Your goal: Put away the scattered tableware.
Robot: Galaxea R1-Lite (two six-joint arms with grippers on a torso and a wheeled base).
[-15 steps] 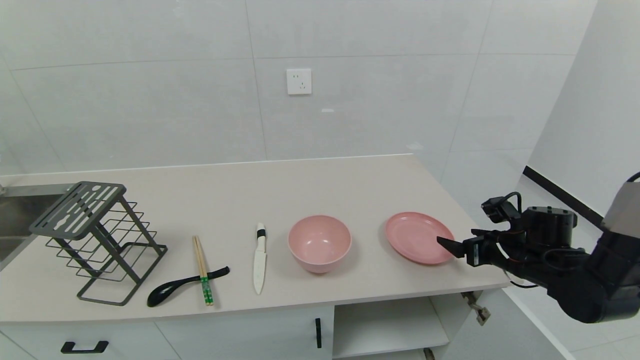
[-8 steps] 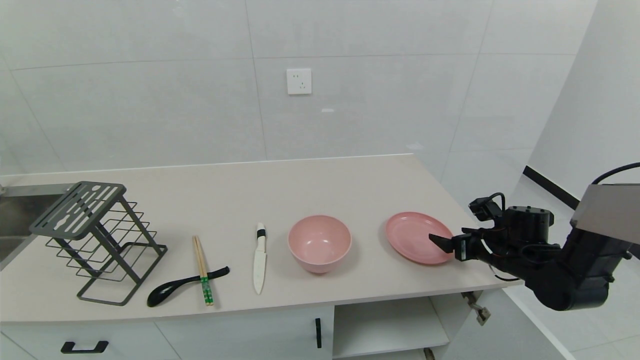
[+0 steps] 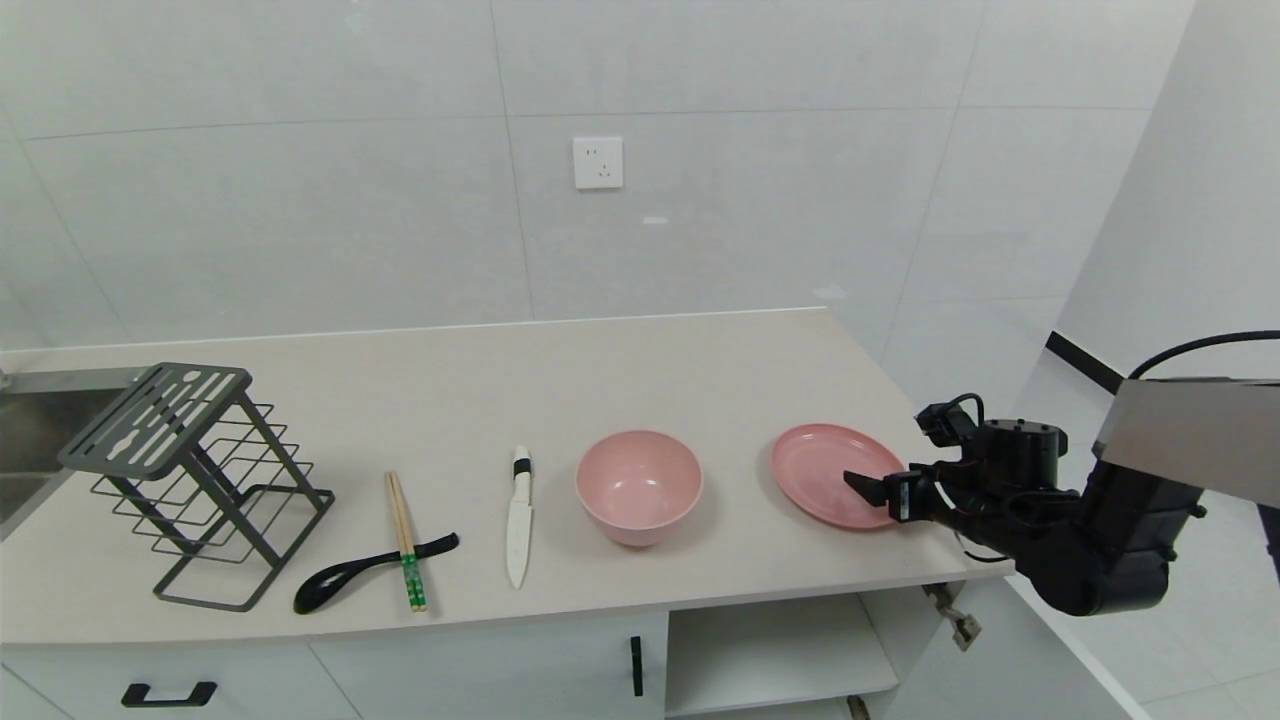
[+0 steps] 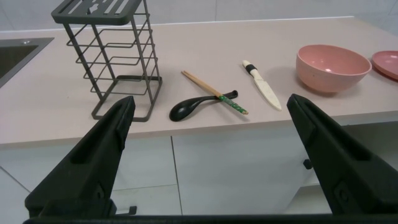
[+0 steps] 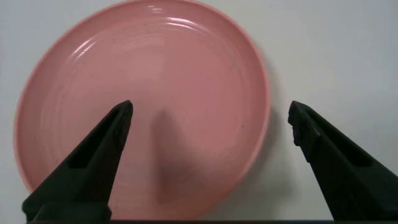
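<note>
A pink plate lies at the counter's right end, with a pink bowl to its left. Further left lie a white knife, wooden chopsticks and a black spoon. My right gripper hovers open over the plate's right rim; in the right wrist view the plate lies under the open gripper, and nothing is held. My left gripper is open and empty, raised in front of the counter, facing the spoon, chopsticks, knife and bowl.
A dark wire rack stands at the counter's left, beside a sink. The counter ends just right of the plate. Below it an open cabinet shelf shows, with a door hinge at its right.
My right arm has moved left, carrying the open gripper from beside the plate's right edge to over its rim. The tableware has stayed in place.
</note>
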